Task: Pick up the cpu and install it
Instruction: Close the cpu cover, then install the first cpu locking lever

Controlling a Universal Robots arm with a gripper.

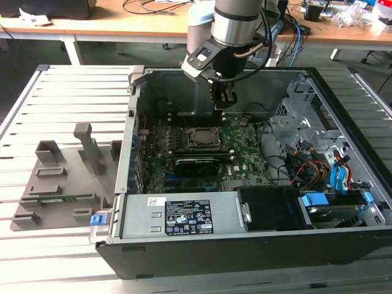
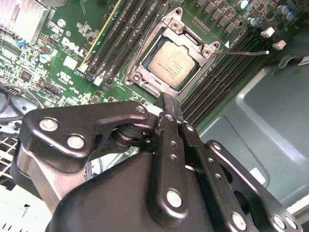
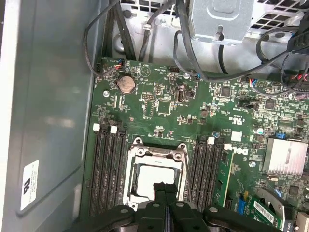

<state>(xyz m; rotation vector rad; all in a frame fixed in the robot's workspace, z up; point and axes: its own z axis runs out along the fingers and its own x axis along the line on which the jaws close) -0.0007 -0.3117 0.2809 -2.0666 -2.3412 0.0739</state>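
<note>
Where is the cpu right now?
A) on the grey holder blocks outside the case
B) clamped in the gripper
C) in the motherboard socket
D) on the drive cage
C: in the second wrist view the cpu sits inside the socket frame; the gripper holds nothing.

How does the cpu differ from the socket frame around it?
The cpu is a solid, pale silvery plate; the socket frame is an open grey metal ring with screws at its corners. The cpu sits inside; the socket frame surrounds it. Both are square and lie flat on the motherboard.
</note>
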